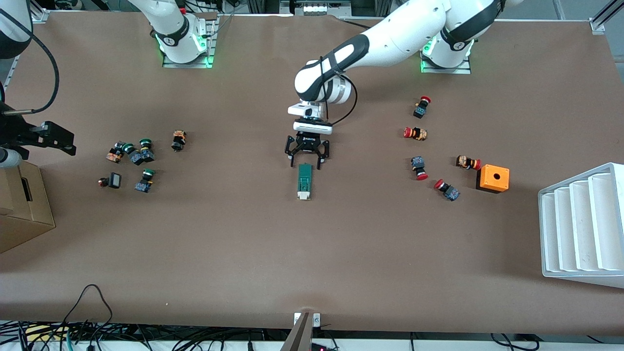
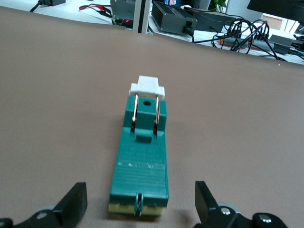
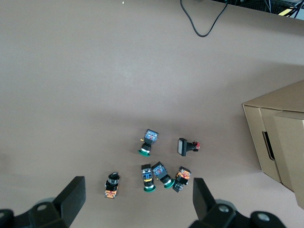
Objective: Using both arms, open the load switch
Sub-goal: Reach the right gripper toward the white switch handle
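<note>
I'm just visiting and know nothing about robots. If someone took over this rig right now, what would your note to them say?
Left gripper: open, low at the end of the load switch that points toward the robots, not gripping it.
Right gripper: open, high over the green-capped push-buttons at the right arm's end of the table; it is starting to move.
Load switch: flat mid-table, white sliding piece at the end nearer the front camera.
Done: approach only. Left: grip and open the switch.
</note>
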### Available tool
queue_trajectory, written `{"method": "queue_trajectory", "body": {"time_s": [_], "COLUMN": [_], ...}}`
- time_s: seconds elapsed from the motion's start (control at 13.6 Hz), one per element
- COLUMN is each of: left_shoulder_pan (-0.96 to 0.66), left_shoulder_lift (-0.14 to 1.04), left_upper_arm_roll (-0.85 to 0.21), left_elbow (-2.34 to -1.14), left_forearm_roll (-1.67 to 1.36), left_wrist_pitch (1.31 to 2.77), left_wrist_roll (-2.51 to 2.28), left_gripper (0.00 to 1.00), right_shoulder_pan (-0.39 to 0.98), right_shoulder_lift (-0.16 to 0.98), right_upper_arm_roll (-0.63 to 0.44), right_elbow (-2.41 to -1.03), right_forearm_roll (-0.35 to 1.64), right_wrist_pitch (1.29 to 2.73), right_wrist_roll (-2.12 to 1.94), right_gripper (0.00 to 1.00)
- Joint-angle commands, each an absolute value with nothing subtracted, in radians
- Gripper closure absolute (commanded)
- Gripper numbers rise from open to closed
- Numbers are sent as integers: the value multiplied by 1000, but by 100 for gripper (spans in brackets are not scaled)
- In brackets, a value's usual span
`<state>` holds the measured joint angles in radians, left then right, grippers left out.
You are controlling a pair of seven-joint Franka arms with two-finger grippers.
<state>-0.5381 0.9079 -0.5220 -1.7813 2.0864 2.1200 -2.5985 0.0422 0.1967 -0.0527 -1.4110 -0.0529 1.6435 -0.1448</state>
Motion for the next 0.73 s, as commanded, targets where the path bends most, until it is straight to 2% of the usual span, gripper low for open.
{"method": "queue_trajectory", "body": {"time_s": [0.0,0.29,0.37,0.51,0.66], "left_shoulder_pan": [-592,-604,-604,-603,-603], "left_shoulder_lift": [928,930,930,928,928], "left_upper_arm_roll": [-463,-443,-443,-445,-445], "left_elbow": [-1755,-1755,-1755,-1753,-1753], "left_forearm_roll": [2114,2112,2109,2102,2100], "left_wrist_pitch": [2115,2109,2109,2109,2109], "left_wrist_roll": [-2626,-2609,-2609,-2609,-2611], "left_gripper": [0,0,5,24,48], "right_shoulder_pan": [43,46,45,41,44], "right_shoulder_lift": [224,255,265,281,302], "right_upper_arm_roll": [-49,-40,-40,-40,-40], "right_elbow": [-1416,-1451,-1463,-1457,-1454], "right_forearm_roll": [-38,-43,-40,-35,-28], "right_wrist_pitch": [1660,1680,1684,1687,1706], "right_wrist_roll": [-163,-185,-198,-193,-181], "right_gripper": [0,0,0,0,1]}}
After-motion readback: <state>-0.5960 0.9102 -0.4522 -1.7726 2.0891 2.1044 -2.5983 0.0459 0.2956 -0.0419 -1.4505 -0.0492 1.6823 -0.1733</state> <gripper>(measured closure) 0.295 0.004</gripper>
